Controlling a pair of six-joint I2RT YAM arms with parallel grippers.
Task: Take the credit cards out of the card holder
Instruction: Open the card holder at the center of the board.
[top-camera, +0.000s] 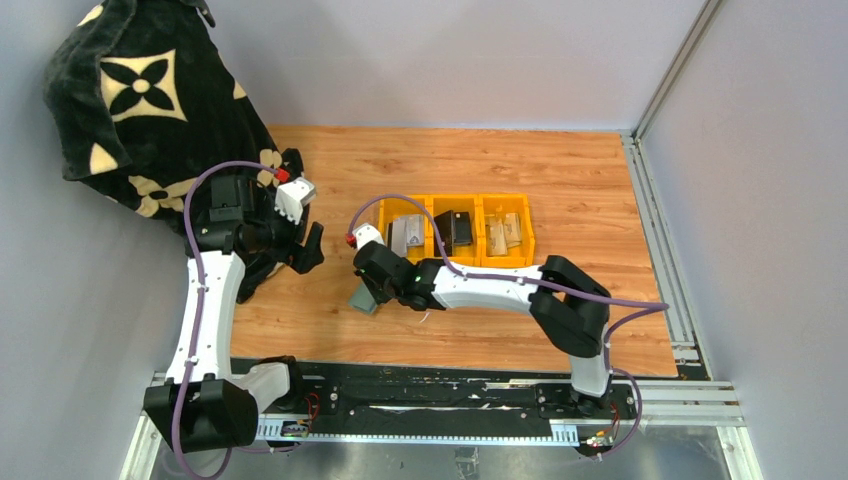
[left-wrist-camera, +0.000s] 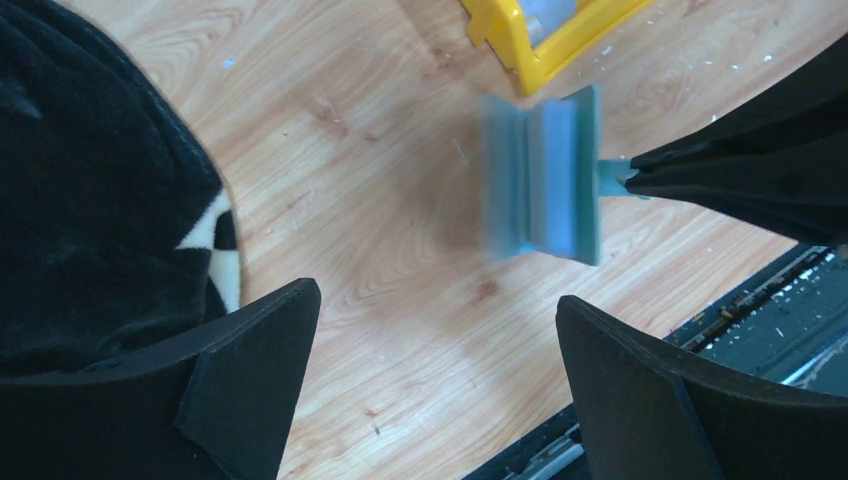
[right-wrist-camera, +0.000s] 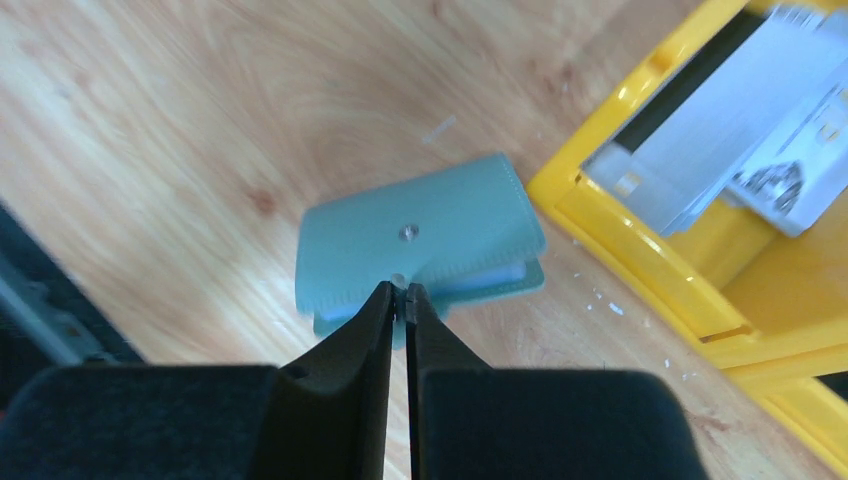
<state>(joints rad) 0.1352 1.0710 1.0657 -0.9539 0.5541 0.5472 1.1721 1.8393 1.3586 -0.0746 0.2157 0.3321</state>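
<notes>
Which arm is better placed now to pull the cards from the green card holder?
Left. The right gripper is shut on the card holder at its snap tab, so it is busy. The left gripper is open, empty, and faces the holder's spread leaves.

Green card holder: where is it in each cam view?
Top external: card holder left of centre, at the right gripper.
Left wrist: card holder upper right of centre, blurred.
Right wrist: card holder centre, above the shut jaws.
Shared landmark: yellow bin.
</notes>
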